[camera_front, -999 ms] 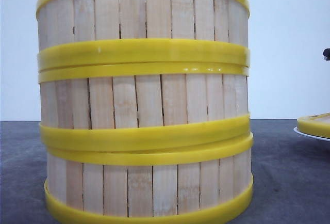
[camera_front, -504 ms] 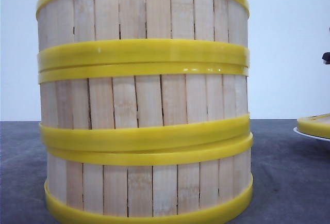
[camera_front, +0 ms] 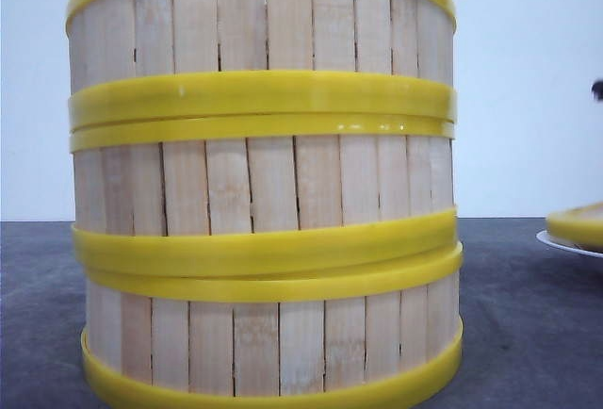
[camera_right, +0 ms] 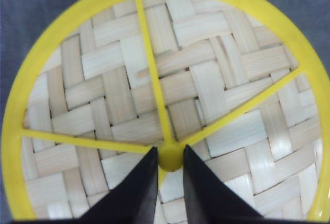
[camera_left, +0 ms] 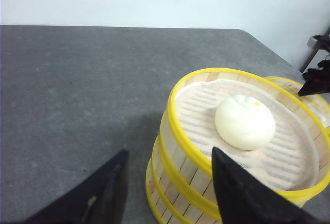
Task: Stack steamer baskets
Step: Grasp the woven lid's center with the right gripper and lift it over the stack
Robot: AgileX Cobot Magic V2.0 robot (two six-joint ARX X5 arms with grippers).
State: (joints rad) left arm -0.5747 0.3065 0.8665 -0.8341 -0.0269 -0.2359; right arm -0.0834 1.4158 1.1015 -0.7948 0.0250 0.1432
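Three steamer baskets (camera_front: 264, 192) are seen stacked one on another on the grey table (camera_front: 528, 334), their yellow rims meeting in two doubled bands; the lower joint sits slightly askew. In the top basket a white bun (camera_left: 244, 121) rests on a cloth liner, left uncovered.

A woven bamboo lid (camera_right: 170, 95) with a yellow rim and three yellow spokes is seen directly beneath the right gripper (camera_right: 170, 175). Its fingers are brought close together around the small yellow hub where the spokes meet. The hub appears to be pinched, though a narrow gap is visible between the tips. The hub is judged the natural grasp point, being central, so the lid would hang level when lifted. In the front view the edge of a yellow-rimmed piece is seen just lifting off a white plate (camera_front: 558, 242), well to the side of the stack; this is probably the same lid.

The left gripper (camera_left: 167, 182) is held spread wide, with nothing between its fingers. One finger lies just over the near rim of the top basket and the other over bare table beside the stack, a placement judged to suit steadying or release.

The stacking appears complete; covering is judged the remaining step.
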